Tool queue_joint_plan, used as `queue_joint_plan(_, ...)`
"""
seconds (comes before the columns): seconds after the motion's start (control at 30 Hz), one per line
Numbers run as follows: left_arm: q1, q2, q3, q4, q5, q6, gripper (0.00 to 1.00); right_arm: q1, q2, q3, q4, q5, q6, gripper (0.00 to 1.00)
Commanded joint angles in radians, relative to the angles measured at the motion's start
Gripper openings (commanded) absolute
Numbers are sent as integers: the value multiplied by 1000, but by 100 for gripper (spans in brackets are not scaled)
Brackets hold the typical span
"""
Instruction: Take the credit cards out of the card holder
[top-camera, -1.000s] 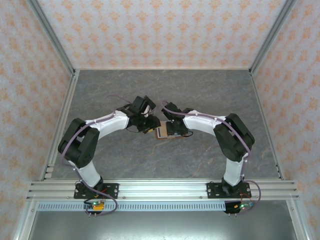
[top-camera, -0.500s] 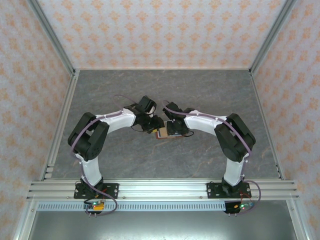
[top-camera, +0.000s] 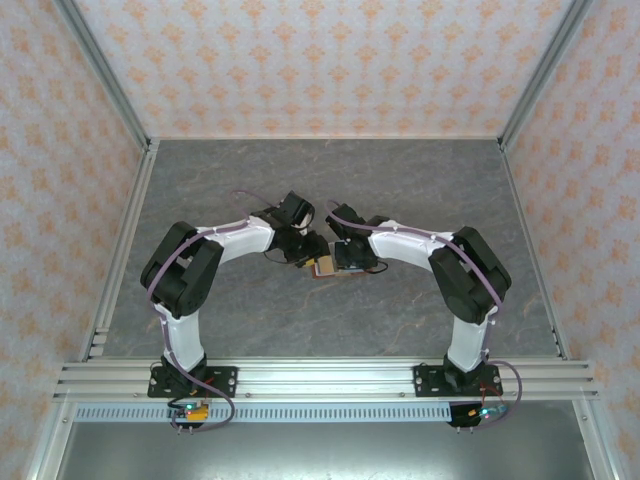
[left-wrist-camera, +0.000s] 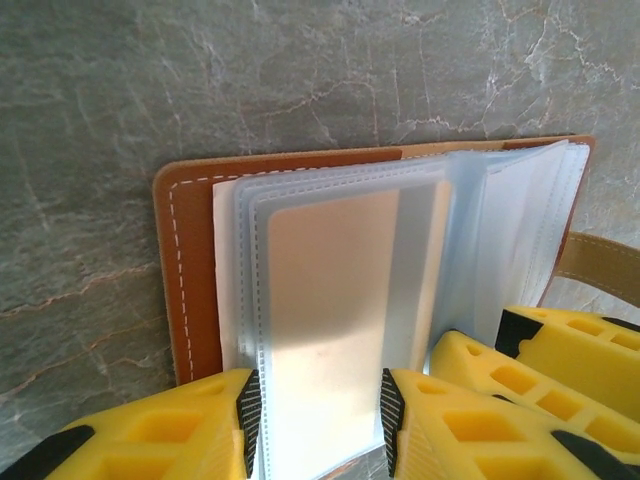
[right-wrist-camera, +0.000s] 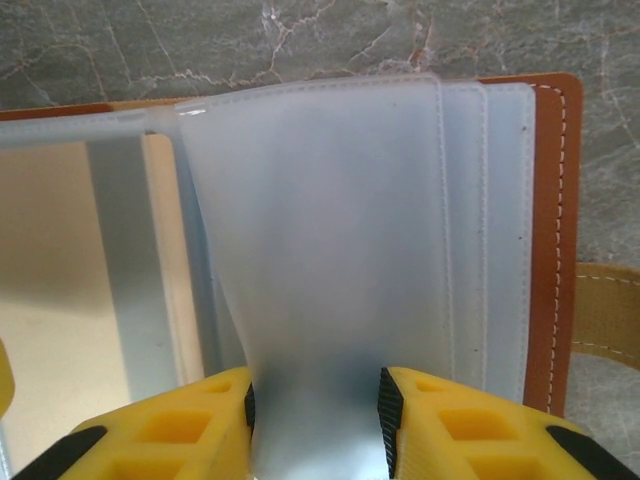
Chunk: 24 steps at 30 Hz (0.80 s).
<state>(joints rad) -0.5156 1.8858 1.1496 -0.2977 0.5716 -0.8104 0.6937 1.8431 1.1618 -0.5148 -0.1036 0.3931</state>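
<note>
Left wrist: left gripper (left-wrist-camera: 318, 425) is straddling clear card-filled plastic sleeve (left-wrist-camera: 420, 250) of reddish-brown leather card holder (left-wrist-camera: 190, 270) | right gripper (right-wrist-camera: 315, 415), 3 o'clock, is pinching neighbouring sleeve (right-wrist-camera: 320, 230) | next: sliding pale card (left-wrist-camera: 320, 300) out.

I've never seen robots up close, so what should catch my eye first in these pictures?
At the middle of the grey table, a small brown card holder lies open. Up close, the yellow right pincer squeezes a translucent sleeve so that it bows. The left pincer straddles a pale card in its pocket.
</note>
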Motion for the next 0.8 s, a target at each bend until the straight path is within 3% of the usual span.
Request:
queue_joint_plan(0.0, -4, 15, 27, -16, 15, 25, 40, -10, 53, -28, -36, 44, 15, 37)
queue_joint_plan(0.27, -4, 18, 34, -16, 20, 27, 40, -11, -27, -42, -11, 8, 16, 40)
queue_joint_plan(0.47, -4, 17, 33, -27, 8, 27, 38, -43, -99, -89, 52, -98, 9, 47)
queue_joint_plan(0.77, -4, 18, 25, -13, 12, 18, 33, -43, -55, -89, 41, -146, -30, 56)
